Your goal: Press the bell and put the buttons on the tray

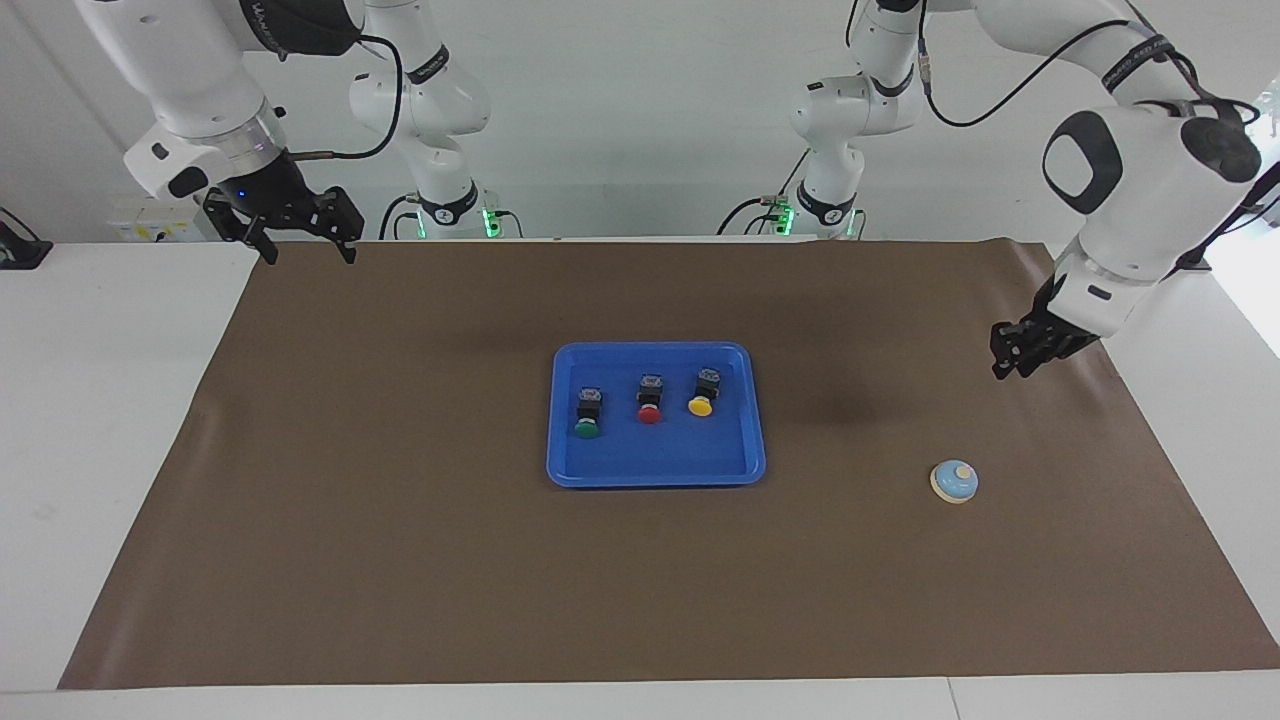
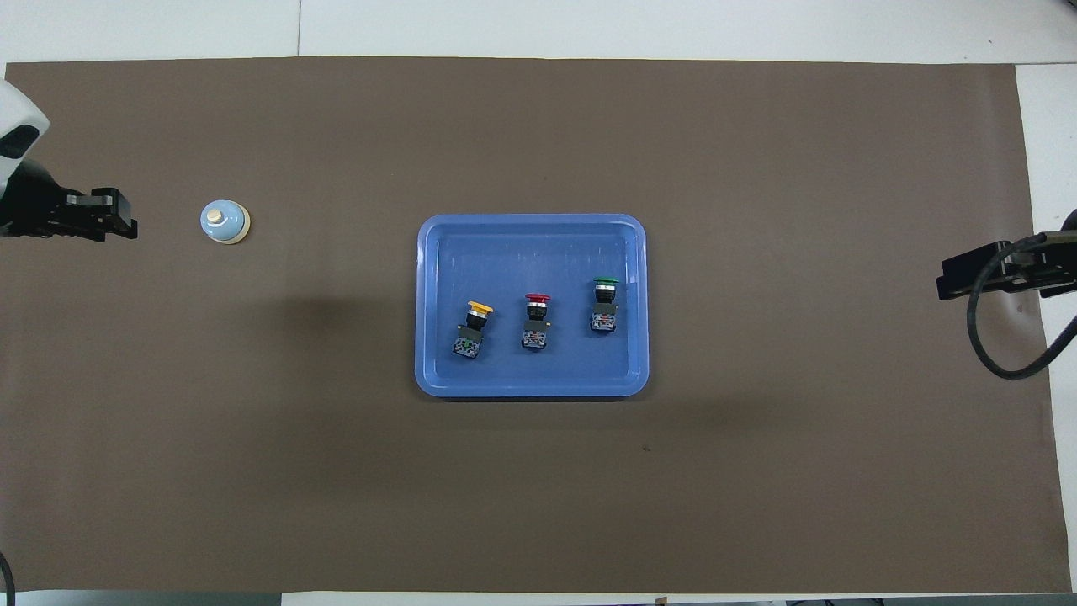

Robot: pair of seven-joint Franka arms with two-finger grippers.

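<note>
Facing view — bell (image 1: 954,481) sits alone, left hand (image 1: 1010,364) raised well apart.

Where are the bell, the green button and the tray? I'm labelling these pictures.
bell (image 1: 954,481): facing view, on its light-blue dome.
green button (image 1: 587,429): facing view, on its round green cap.
tray (image 2: 532,227): overhead view, on the bare floor near the rim farthest from the robots.

At the left edge of the overhead frame, the left gripper (image 2: 114,225) showed its dark body and part of the white wrist; its arm was cut off. At the right edge the right gripper (image 2: 968,273) was cropped too. The left one's finger gap was too small to read. Markings on the buttons' (image 2: 535,316) bodies were illegible.
</note>
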